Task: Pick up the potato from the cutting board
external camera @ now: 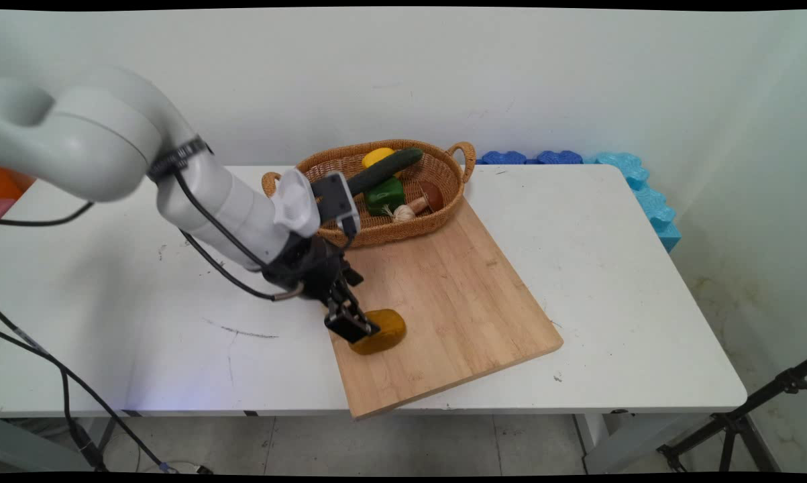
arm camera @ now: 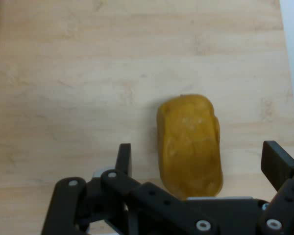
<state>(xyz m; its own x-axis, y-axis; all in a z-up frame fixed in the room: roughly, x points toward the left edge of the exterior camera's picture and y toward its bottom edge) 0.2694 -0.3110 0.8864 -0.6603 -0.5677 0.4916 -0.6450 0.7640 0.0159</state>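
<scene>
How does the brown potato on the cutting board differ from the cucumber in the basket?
The potato is yellow-brown and stubby; the cucumber is dark green and long. The potato lies flat on the cutting board between the open gripper's fingers; the cucumber leans across the wicker basket, untouched.

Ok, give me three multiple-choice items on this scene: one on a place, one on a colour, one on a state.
1. The yellow-brown potato lies on:
A. the wooden cutting board
B. the wicker basket
C. the bare table

2. The pepper in the basket is:
A. red
B. green
C. purple

3. The gripper is:
A. shut on the potato
B. open, its fingers either side of the potato
C. raised far above the table

Key: 1 A, wood grain surrounds it; 2 B, green beside the cucumber; 3 B, gaps show on both sides.
</scene>
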